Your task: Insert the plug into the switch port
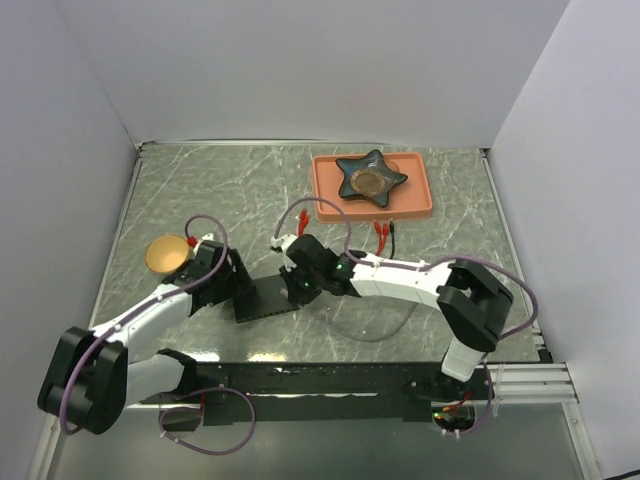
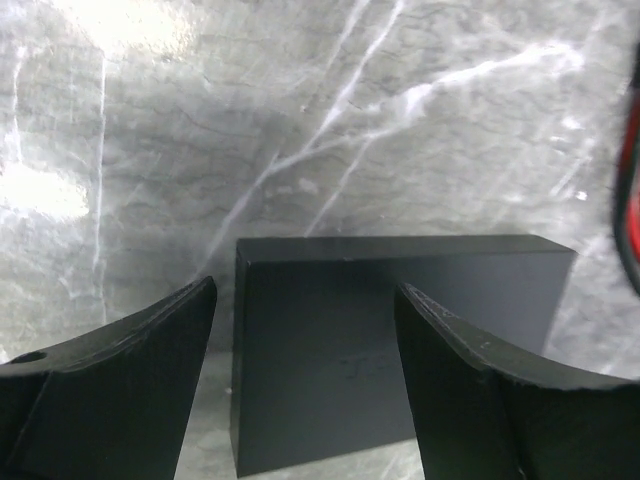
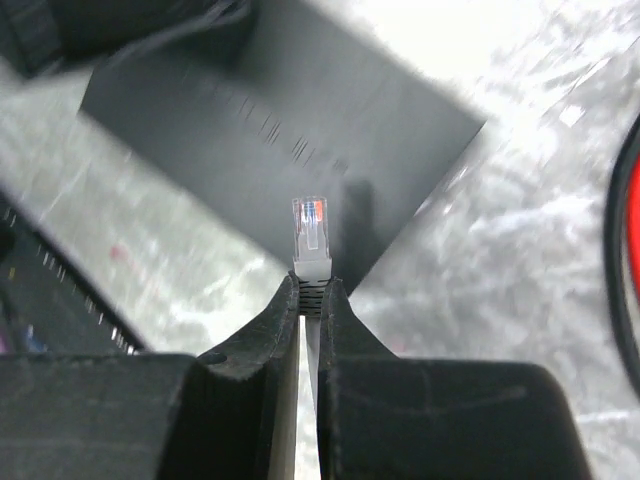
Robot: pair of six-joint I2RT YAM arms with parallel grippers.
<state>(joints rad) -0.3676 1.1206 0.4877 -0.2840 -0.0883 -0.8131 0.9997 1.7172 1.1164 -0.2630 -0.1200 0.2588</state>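
So my right pincer is clenched on the clear network plug, its tip pointing at the black switch lying flat on the marble surface, right by one end. My left pincer is released, spread wide over the switch's other end.

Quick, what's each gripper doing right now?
Left gripper: open, at the switch, gripping nothing.
Right gripper: shut on the plug.
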